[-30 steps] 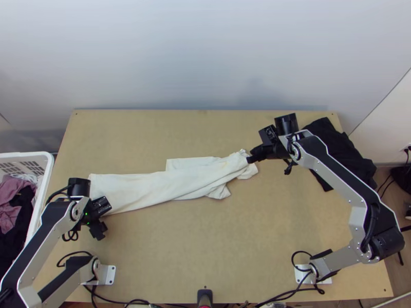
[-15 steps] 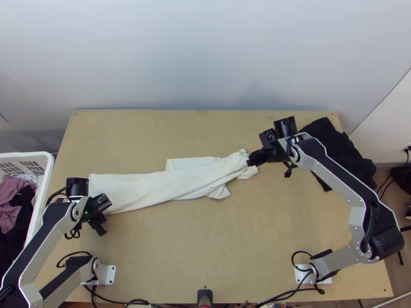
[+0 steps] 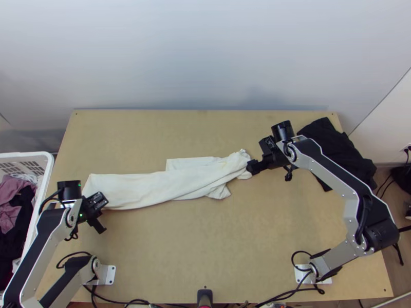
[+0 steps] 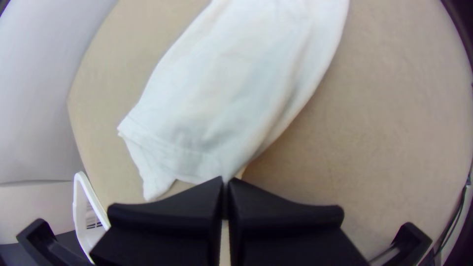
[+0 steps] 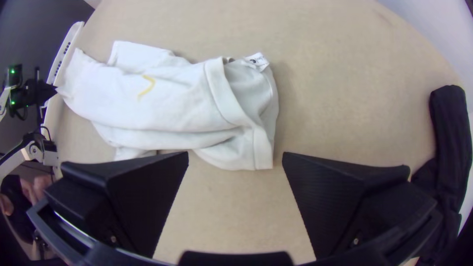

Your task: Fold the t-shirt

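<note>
Clock positions are read from the centre of the table in the top view, 12 at the far edge. Left gripper (image 3: pixel 97 225): just short of 9 o'clock; clenched, its two fingers (image 4: pixel 172 204) meeting on the t-shirt (image 3: pixel 154 189) at an edge of its 9 o'clock end. Right gripper (image 3: pixel 253 167): between 1 and 2 o'clock; released, fingers (image 5: pixel 133 192) standing wide apart, at the t-shirt's collar end.

The t-shirt lies on the table (image 3: pixel 216 256) as a long, narrow, uneven strip, running from 9 o'clock to about 1 o'clock. Its collar end is rumpled, with a white label (image 5: pixel 257 61) at the collar and a yellow mark (image 5: pixel 146 86) on the fabric. A flap juts from the strip's far side at 11 o'clock. From the clenched fingers the hem runs to a loose corner.

Further out, a black cloth (image 3: pixel 341 154) lies bunched at 2 o'clock, by the table's far corner. Outside the table, at 9 o'clock, stands a white basket (image 3: pixel 45 190) containing pink and dark cloths (image 3: pixel 10 197).
</note>
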Robot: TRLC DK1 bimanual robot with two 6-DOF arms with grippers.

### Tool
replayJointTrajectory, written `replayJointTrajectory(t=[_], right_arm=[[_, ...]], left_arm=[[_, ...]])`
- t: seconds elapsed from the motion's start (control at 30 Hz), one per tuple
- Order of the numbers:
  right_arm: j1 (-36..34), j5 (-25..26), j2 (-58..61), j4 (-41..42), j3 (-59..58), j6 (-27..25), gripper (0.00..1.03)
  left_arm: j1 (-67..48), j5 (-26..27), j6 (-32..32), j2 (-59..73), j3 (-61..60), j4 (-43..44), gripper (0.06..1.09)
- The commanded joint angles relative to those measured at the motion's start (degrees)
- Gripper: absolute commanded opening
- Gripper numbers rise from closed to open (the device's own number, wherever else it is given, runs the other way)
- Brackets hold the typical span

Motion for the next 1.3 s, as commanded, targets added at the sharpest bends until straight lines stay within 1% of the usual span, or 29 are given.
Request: replayJointTrajectory(t=[0.0, 0.07, 0.1, 0.13, 0.3, 0.33, 0.4, 0.47, 0.57, 0.6, 0.67, 0.73, 0.83, 0.93, 1.03, 1.17, 1.27], right_arm=[[-0.5, 0.1, 3.54, -0.34, 0.51, -1.83, 0.85], [-0.59, 0.1, 5.12, -0.26, 0.07, -3.15, 0.74], [-0.59, 0.1, 5.73, 0.27, -0.19, -3.42, 0.72], [-0.68, 0.1, 6.26, 0.8, -0.45, -3.59, 0.7], [-1.2, 0.19, 7.84, 3.17, -0.72, -4.21, 0.69], [-1.38, 0.19, 7.93, 3.7, -0.72, -4.65, 0.65], [-1.64, 0.19, 7.84, 5.98, -0.98, -4.74, 0.48], [-1.82, 0.19, 7.84, 8.36, -1.16, -5.09, 0.26], [-1.73, 0.1, 7.84, 10.03, -1.16, -5.61, 0.06], [-1.47, 0.1, 7.58, 9.94, -1.07, -5.7, 0.03], [-1.03, 0.1, 4.85, 8.44, -1.07, -5.7, 0.03], [-0.94, -0.25, 0.28, 5.63, -0.72, -5.61, 0.03], [-1.91, -5.52, -7.71, -2.98, 3.15, -5.44, 0.03], [-3.05, -8.07, -15.1, -9.22, 7.63, -5.35, 0.03], [-4.98, -9.65, -19.23, -14.67, 13.08, -5.53, 0.03], [-7.88, -11.23, -23.18, -17.04, 17.83, -5.35, 0.03], [-8.32, -11.94, -25.64, -17.4, 20.2, -4.74, 0.03]], left_arm=[[4.01, 2.26, 0.36, -1.99, 2.72, -2.98, 0.1], [4.72, 2.26, 0.54, -2.08, 3.42, -3.24, 0.1], [5.07, 2.26, 0.54, -2.08, 3.77, -3.24, 0.1], [5.51, 2.35, 0.63, -2.08, 4.12, -3.5, 0.1], [7.27, 3.58, 0.8, -2.08, 6.41, -5.17, 0.1], [7.35, 3.67, 0.89, -2.08, 6.94, -5.61, 0.1], [7.35, 3.67, 0.89, -2.17, 7.9, -6.58, 0.1], [7.44, 3.67, 0.89, -2.17, 8.78, -7.02, 0.1], [7.97, 3.67, 0.89, -1.99, 10.01, -7.11, 0.1], [8.06, 3.67, 0.89, -1.82, 10.54, -7.37, 0.1], [8.76, 4.02, 0.89, -1.29, 12.56, -8.6, 0.1], [10.61, 5.95, 0.89, -0.85, 15.55, -10.27, 0.1], [14.3, 9.12, 0.19, 0.12, 21.26, -13.44, 0.1], [17.99, 11.93, -0.43, 0.56, 25.83, -16.34, 0.1], [21.15, 14.66, -1.39, 0.47, 30.14, -18.62, 0.1], [24.84, 17.82, -3.33, 0.47, 35.24, -19.68, 0.1], [26.43, 20.02, -4.82, 0.21, 38.66, -21.7, 0.1]])
